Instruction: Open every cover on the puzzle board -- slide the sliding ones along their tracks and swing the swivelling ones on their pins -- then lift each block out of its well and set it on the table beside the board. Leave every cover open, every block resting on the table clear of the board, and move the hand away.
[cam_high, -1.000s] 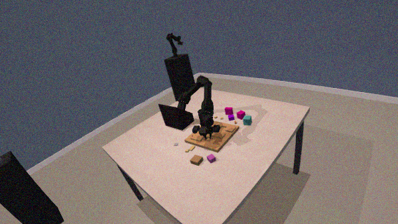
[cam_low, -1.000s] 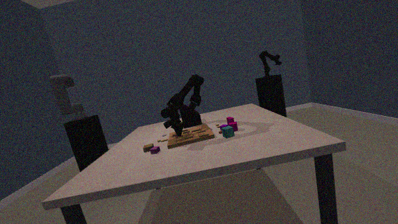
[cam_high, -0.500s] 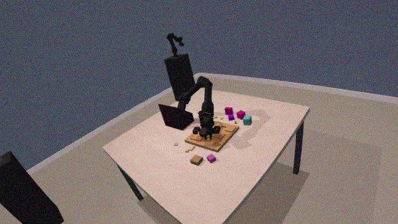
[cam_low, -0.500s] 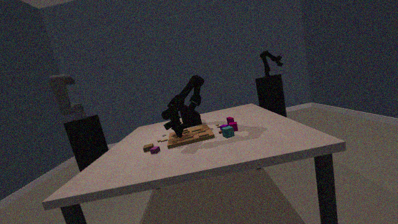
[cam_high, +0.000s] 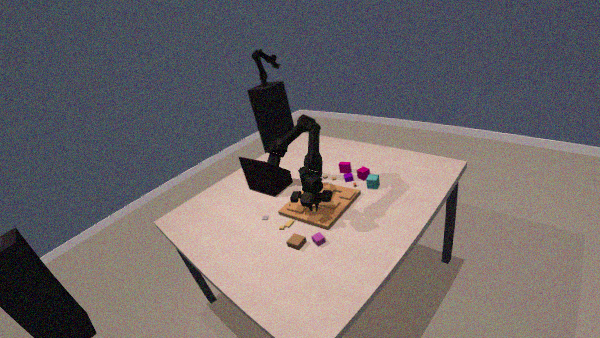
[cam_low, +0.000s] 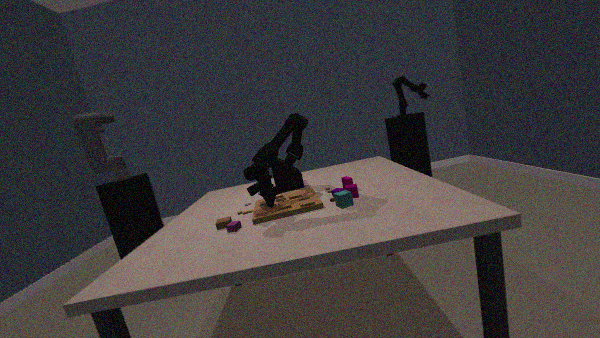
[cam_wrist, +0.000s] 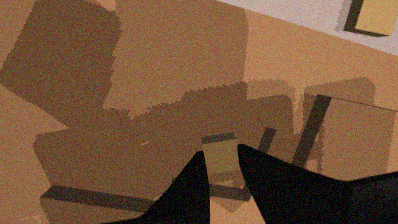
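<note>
The wooden puzzle board lies flat on the table, with flat wooden covers and dark-edged recesses. My gripper points down at the board's near left part and is shut on a small yellow-tan block. That block sits between the fingertips in the wrist view, low at a well in the board; the fingers and shadow hide part of the well. A flat cover lies to the right of it in the wrist view. Small yellow pieces lie on the table beside the board.
A brown block and a pink-purple block lie off the board's near side. A teal cube, magenta cubes and a purple block stand beyond its far end.
</note>
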